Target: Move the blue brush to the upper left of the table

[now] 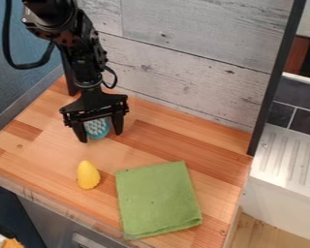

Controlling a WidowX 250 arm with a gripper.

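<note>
Where the black gripper [100, 136] hangs over the far left part of the wooden table [151, 152], the blue brush [97, 128] sits in the space between its two fingers. The fingers are spread, one to the left of the brush and one to the right, with a narrow gap on the right side; whether the left one touches it, I cannot tell. The gripper is released rather than clamped, and the far end of the brush is hidden behind its body.

What shows of the brush is a rounded, teal-blue head with a smooth rim curving around pale, whitish bristles. They stand in small, separate tufts and give the face a bumpy look.

Stiff and angular, the gripper's dark parts end in straight, tapering fingers. Under them the tabletop is made of long strips of wood, honey-coloured and reddish brown, with fine grain and a few knots. Nearer, on the left, lies a yellow piece [88, 175], a plump oval narrowing to a blunt point. To its right a green cloth [158, 199] is folded into a soft, slightly skewed rectangle. Weathered grey boards [177, 48] rise along the far side.
</note>
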